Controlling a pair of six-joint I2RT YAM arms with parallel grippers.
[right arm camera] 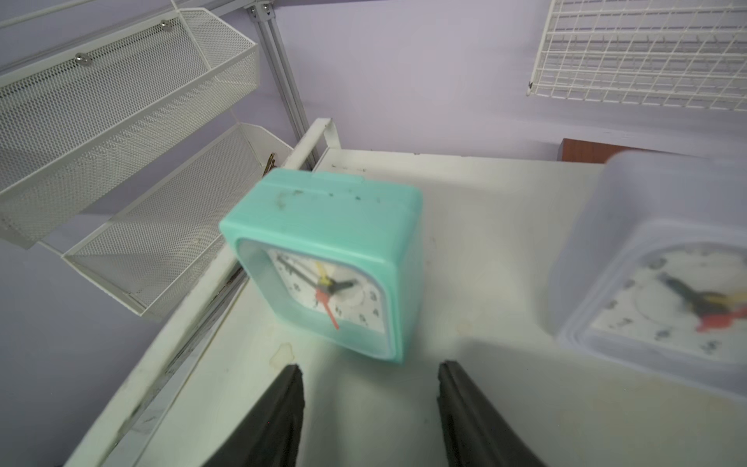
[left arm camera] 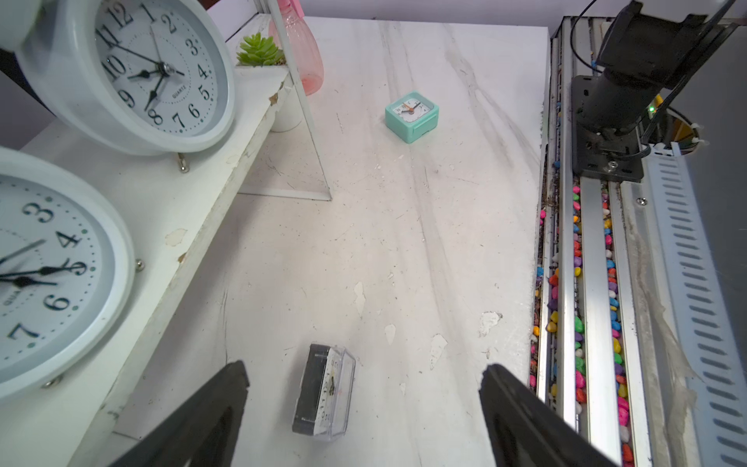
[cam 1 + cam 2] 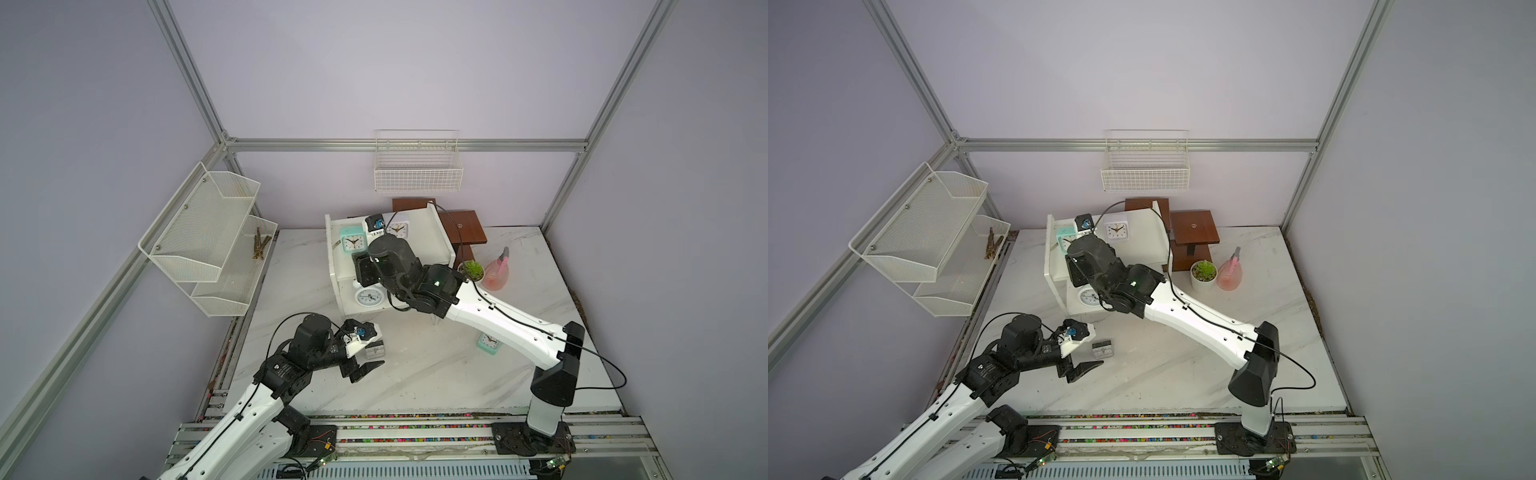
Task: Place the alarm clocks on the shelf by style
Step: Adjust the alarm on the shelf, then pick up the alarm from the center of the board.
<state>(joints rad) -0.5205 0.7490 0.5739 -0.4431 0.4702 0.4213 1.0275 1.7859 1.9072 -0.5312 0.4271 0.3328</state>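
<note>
Right gripper (image 1: 370,376): jaws parted, empty; mint green clock (image 1: 323,263) stands on shelf (image 1: 485,242) just ahead of tips. Left gripper (image 2: 364,376): jaws wide, dark-framed clock (image 2: 323,392) on table (image 2: 404,242) between them, untouched

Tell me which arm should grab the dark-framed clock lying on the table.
Left. The left fingers, open, frame the dark-framed clock in its wrist view; the right fingers are at the shelf, facing a mint green clock.

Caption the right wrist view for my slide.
Right gripper open, facing a mint green clock upright on the shelf, white square clock beside it.
</note>
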